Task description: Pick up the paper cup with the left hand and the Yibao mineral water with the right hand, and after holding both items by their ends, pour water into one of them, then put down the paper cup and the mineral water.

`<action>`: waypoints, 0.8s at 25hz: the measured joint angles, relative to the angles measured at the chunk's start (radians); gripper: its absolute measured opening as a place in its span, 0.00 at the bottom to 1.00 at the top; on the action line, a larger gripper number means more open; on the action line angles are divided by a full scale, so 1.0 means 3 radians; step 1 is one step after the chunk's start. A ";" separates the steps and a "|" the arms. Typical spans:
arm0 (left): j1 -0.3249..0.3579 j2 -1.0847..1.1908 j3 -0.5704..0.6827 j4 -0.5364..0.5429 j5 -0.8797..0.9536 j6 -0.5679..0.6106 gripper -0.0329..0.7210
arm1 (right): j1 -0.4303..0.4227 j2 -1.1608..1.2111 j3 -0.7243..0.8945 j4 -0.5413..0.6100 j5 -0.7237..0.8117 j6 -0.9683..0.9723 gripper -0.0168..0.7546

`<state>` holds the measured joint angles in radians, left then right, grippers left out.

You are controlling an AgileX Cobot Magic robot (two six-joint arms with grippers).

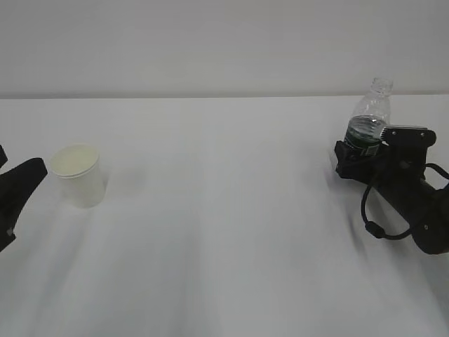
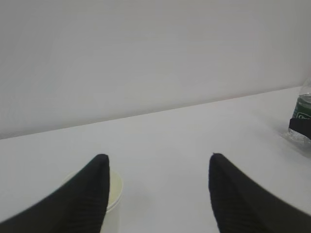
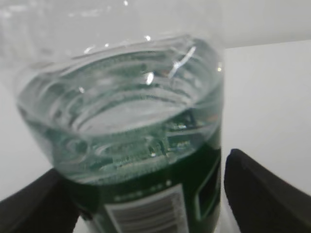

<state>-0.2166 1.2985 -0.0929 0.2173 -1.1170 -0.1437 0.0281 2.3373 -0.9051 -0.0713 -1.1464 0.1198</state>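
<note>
The right hand [image 1: 351, 156] has its jaws spread wide around the Yibao mineral water [image 1: 368, 121], at the label band, with a gap visible on one side, so not yet clamped. The bottle is uncapped, thin and probably slippery; a grip on the band seems best. The left hand [image 2: 158, 194] is released, and the light, crushable paper cup [image 1: 78, 174] stands at its 7 o'clock, partly behind one finger.

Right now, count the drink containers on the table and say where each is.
2. The paper cup stands at the left beside the left hand; the Yibao mineral water stands at the right between the right hand jaws. None seems hidden.
</note>
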 joint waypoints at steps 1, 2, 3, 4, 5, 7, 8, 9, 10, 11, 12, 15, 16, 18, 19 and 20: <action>0.0000 0.0000 0.0000 0.0000 0.0000 0.0002 0.66 | 0.0000 0.0000 0.0000 0.0000 0.0000 0.0009 0.88; 0.0000 0.0000 0.0000 0.0000 0.0000 0.0008 0.66 | 0.0000 0.0000 0.0000 0.0000 0.0000 0.0008 0.88; 0.0000 0.0000 0.0000 0.0000 0.0000 0.0014 0.66 | 0.0000 0.0000 0.0000 0.0000 0.0000 0.0008 0.88; 0.0000 0.0000 0.0000 0.0000 0.0000 0.0014 0.66 | 0.0000 -0.0006 0.0000 0.0000 0.0000 0.0008 0.88; 0.0000 0.0000 0.0000 0.0000 0.0000 0.0014 0.66 | 0.0000 -0.0006 0.0000 0.0000 0.0000 0.0008 0.88; 0.0000 0.0000 0.0000 0.0000 0.0000 0.0015 0.66 | 0.0000 -0.0012 0.0000 0.0000 0.0000 0.0010 0.88; 0.0000 0.0000 0.0000 0.0000 0.0000 0.0021 0.66 | 0.0000 -0.0012 0.0000 0.0000 0.0000 0.0010 0.88; 0.0000 0.0000 0.0000 0.0000 0.0000 0.0021 0.66 | 0.0000 -0.0012 0.0000 0.0000 0.0000 0.0010 0.88; 0.0000 0.0000 0.0000 0.0000 0.0000 0.0021 0.66 | 0.0000 -0.0012 0.0000 0.0000 0.0000 0.0016 0.88; 0.0000 0.0000 0.0000 0.0000 0.0000 0.0021 0.66 | 0.0000 -0.0018 0.0000 0.0000 0.0000 0.0016 0.88; 0.0000 0.0000 0.0000 0.0000 0.0000 0.0021 0.66 | 0.0000 -0.0023 0.0000 0.0000 0.0000 0.0018 0.88; 0.0000 0.0000 0.0000 0.0000 0.0000 0.0021 0.66 | 0.0000 -0.0070 0.0000 0.0000 0.0000 0.0024 0.88; 0.0000 0.0000 0.0000 0.0000 0.0000 0.0021 0.66 | 0.0000 -0.0079 0.0000 0.0000 0.0000 0.0026 0.88; 0.0000 0.0000 0.0000 0.0000 0.0000 0.0021 0.66 | 0.0000 -0.0097 0.0000 0.0000 0.0000 0.0026 0.88; 0.0000 0.0000 0.0000 0.0000 0.0000 0.0021 0.66 | 0.0000 -0.0097 0.0000 0.0006 0.0000 0.0026 0.88; 0.0000 0.0000 0.0000 0.0000 0.0000 0.0021 0.66 | 0.0000 -0.0097 0.0000 0.0006 0.0000 0.0026 0.88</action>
<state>-0.2166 1.2985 -0.0929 0.2173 -1.1170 -0.1374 0.0281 2.3081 -0.9051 -0.0694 -1.1464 0.1275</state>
